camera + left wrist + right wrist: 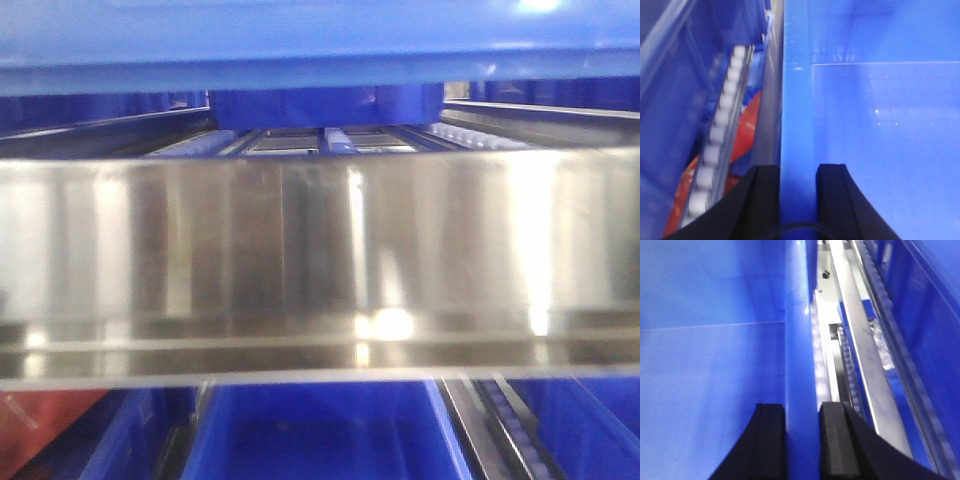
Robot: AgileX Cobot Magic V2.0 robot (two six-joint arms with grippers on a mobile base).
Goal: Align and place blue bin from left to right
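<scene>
Front: blue bin [300,45] spans the top, frame-wide, above the steel shelf beam [320,260]. Roller lanes [340,140] behind it, darker bins [320,430] below.
Left wrist: left hand [799,172] pinches the bin's left wall, a finger on either side. Roller track [715,135] runs just beside.
Right wrist: right hand [802,412] clamps the right wall, steel rail [860,365] close.
Long axis runs hand to hand. Sideways room looks tight.

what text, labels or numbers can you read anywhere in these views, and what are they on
None can be read.
The blue bin walls and the steel panel show no lettering.
The orange-red pack beside the roller track may carry print, but it is too blurred to tell.
</scene>
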